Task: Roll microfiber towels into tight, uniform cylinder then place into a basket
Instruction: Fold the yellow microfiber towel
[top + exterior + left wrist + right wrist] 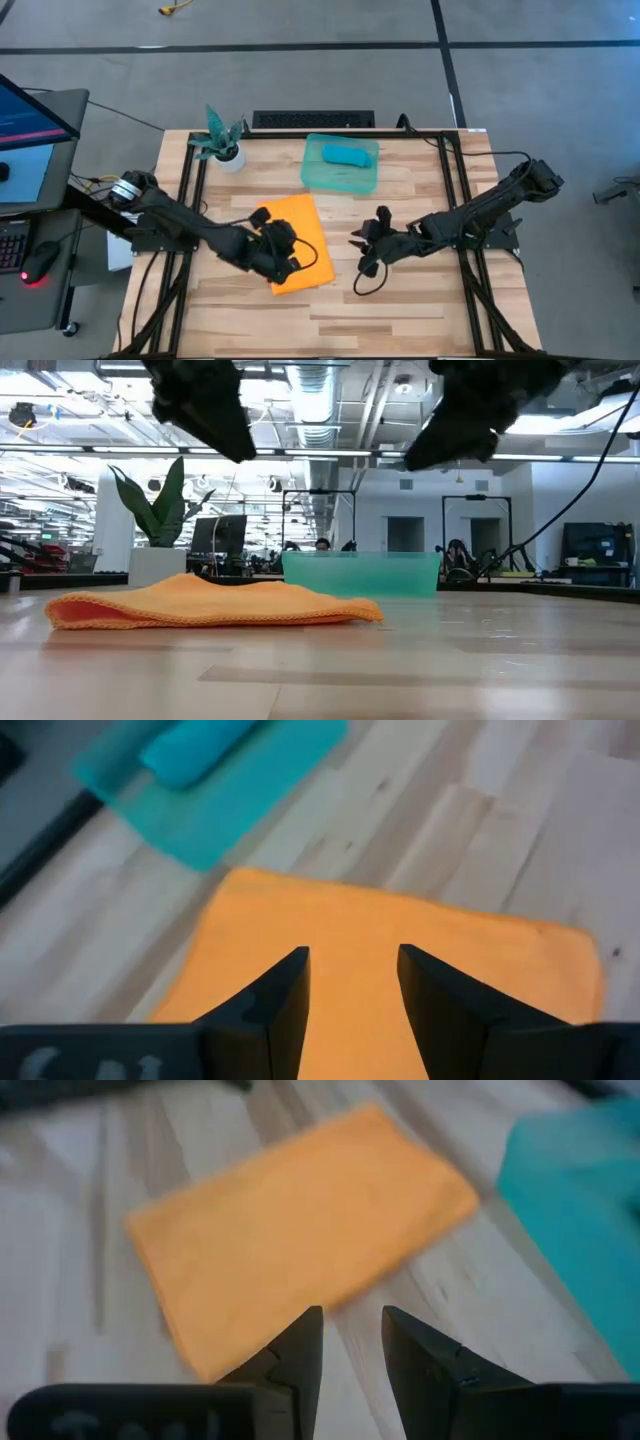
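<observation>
**Two dark arms, black fingers**

Both arms are black and built of jointed segments. The left arm [170, 218] carries a silver ring near its base. A black cable loops below the right gripper [366, 250]. The left gripper [352, 982] has matte black, wedge-shaped fingers that taper to points.

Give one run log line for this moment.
blue towel: rolled, in basket | orange towel: flat on table | left gripper: open above it | right gripper: open beside
</observation>
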Robot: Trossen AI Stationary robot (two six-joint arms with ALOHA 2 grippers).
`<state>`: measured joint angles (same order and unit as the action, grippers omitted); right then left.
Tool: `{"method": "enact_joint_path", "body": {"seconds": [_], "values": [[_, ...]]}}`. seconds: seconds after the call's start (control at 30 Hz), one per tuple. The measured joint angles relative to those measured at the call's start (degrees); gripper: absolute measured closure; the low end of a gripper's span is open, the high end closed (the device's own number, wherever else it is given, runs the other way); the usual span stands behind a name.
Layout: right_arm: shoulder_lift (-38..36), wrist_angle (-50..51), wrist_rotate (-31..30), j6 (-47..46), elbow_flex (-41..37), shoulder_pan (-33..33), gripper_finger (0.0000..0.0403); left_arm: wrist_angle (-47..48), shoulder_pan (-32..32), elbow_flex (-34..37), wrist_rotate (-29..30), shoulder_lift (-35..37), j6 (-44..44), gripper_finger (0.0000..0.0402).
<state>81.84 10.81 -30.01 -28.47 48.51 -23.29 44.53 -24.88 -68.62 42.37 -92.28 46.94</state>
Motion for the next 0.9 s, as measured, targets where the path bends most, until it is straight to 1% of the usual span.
{"method": "enact_joint_path", "body": {"seconds": [0.07,0.13,0.27,0.37,0.47,0.67,0.77,0.9], "values": [[0.00,-3.95,0.02,1.09,0.00,0.76,0.0274,4.12,-1.33,-0.01,1.57,0.31,3.34,0.0255],[0.17,-7.38,-0.04,1.95,0.04,1.28,0.0274,7.76,-2.13,0.07,1.89,0.44,5.78,0.0255],[3.97,-12.32,0.11,3.43,-0.09,1.96,0.0274,10.99,-2.08,0.14,1.94,0.45,8.84,0.0255],[8.93,-19.32,0.18,6.96,0.22,2.46,0.0274,11.23,-1.54,0.50,1.99,0.45,9.02,0.0255],[14.37,-22.19,1.84,10.62,1.30,3.41,0.0274,11.54,-1.11,0.48,1.77,0.45,9.25,0.0255],[23.22,-21.32,10.90,12.50,8.15,5.39,0.0274,12.03,-1.10,0.48,1.64,0.45,9.34,0.0255],[26.87,-20.32,12.35,12.49,11.70,5.82,0.0274,12.01,-1.10,0.48,1.58,0.45,9.66,0.0255],[31.01,-15.02,12.28,13.79,14.68,6.08,0.0274,11.72,-1.10,0.48,1.55,0.45,9.68,0.0255]]}}
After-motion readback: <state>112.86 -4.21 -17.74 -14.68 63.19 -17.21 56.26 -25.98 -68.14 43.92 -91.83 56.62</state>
